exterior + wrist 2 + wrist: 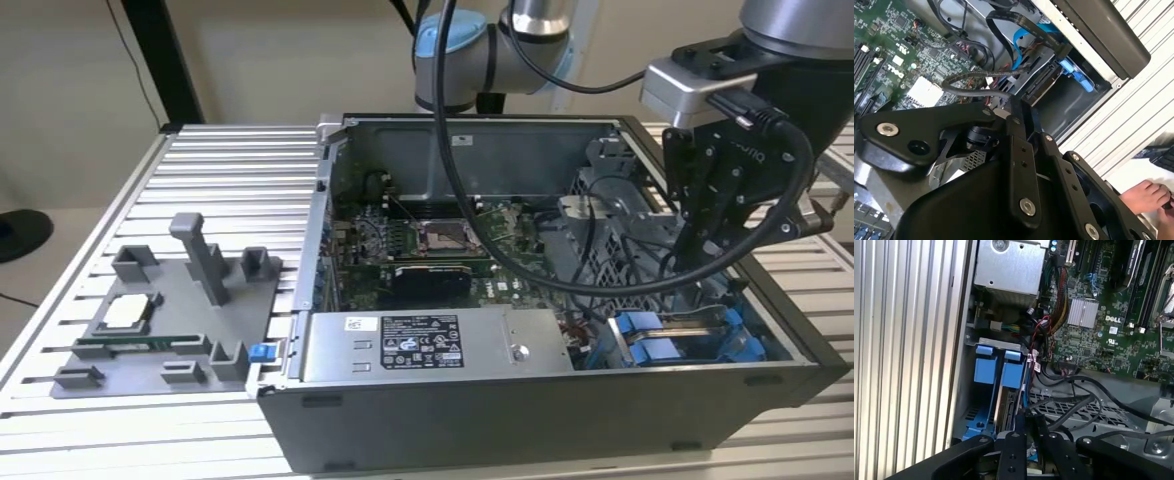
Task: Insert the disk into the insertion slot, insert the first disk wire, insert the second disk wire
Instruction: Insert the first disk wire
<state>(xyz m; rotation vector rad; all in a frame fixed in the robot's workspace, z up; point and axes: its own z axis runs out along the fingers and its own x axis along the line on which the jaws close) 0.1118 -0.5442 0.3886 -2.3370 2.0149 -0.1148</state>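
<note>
- A ribbed aluminium table [214, 170] carries the open grey metal computer case [534, 420].
- The black robot claw [1028, 420] hangs inside the case at its drive-bay corner. It is clenched.
- The rectangular grey insertion slot [974, 422], with blue plastic pieces, occupies that case corner.
- The silver-grey, blue-framed disk [1004, 407] stands on edge in the slot, just beside the claw.

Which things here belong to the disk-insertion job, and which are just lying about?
Job: gripper, disk, insertion slot, black cables, possibly the disk wires.
Lying about: power-supply box, grey parts tray, perforated cage, a person's hand.
</note>
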